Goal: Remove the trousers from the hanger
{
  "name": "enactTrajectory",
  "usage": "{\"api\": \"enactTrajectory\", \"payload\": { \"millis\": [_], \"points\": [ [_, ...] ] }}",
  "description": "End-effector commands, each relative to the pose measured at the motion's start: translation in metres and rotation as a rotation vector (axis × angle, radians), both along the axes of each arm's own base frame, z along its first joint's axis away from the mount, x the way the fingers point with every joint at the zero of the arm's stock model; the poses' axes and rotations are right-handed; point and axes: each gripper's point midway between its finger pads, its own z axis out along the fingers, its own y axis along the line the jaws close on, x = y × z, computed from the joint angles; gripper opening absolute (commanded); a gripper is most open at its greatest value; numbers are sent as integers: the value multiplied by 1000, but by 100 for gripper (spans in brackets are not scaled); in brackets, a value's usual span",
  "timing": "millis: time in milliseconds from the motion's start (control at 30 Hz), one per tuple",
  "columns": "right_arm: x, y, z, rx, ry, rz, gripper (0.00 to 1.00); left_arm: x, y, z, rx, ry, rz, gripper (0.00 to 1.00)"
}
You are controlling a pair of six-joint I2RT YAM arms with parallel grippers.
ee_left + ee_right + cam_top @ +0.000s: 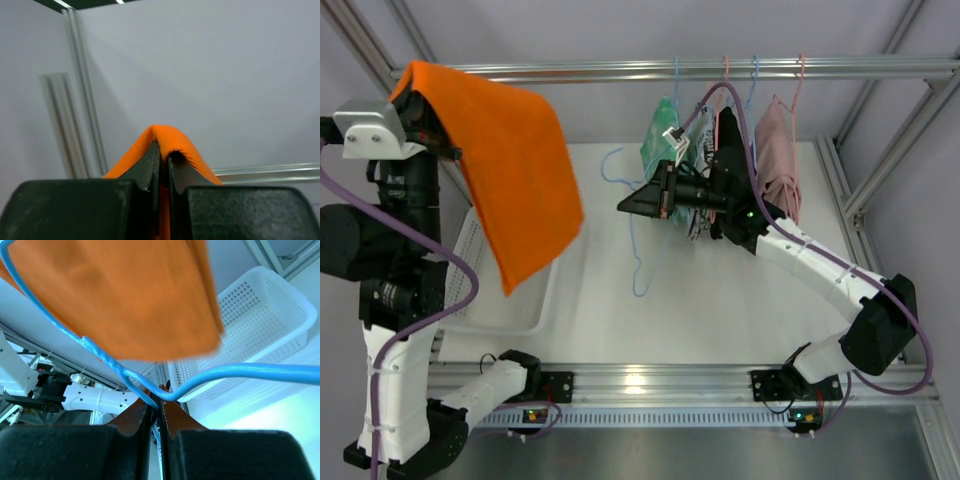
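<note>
The orange trousers hang free from my left gripper at the upper left, above a white basket. In the left wrist view my left gripper is shut on a fold of the orange cloth. The light-blue wire hanger is bare and held out over the table by my right gripper. In the right wrist view my right gripper is shut on the hanger wire near its twisted neck, and the trousers show beyond, apart from the hanger.
A white perforated basket stands at the left under the trousers, also in the right wrist view. A mint-green patterned garment and a pale pink garment hang from the rail at the back.
</note>
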Motion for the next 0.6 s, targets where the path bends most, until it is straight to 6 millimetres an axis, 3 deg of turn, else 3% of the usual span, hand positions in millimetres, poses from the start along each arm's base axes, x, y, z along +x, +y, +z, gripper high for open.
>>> {"api": "enactTrajectory", "payload": {
  "millis": [0, 167, 200, 267, 300, 367, 400, 433, 567],
  "points": [
    [-3, -5, 9, 7, -59, 8, 0, -89, 62, 75, -44, -304, 272, 0],
    [-4, -3, 12, 10, -63, 12, 0, -98, 81, 56, 60, -234, 435, 0],
    [-4, -2, 14, 12, -64, 14, 0, -87, 82, 40, 83, -182, 468, 0],
    [-5, -2, 14, 11, -62, 16, 0, -95, 92, 24, 149, -139, 549, 0],
    [-5, -2, 17, 14, -70, 15, 0, -79, 91, 2, 196, -79, 577, 0],
    [-6, -3, 18, 9, -74, 15, 0, -89, 103, -16, 242, -31, 667, 0],
    [-6, -3, 18, 7, -74, 15, 0, -80, 104, -33, 269, 15, 691, 0],
    [-6, -3, 17, 3, -72, 18, 0, -87, 117, -42, 245, 56, 752, 0],
    [-6, -4, 12, -7, -66, 17, 0, -90, 135, -73, 238, 172, 870, 0]
  ]
}}
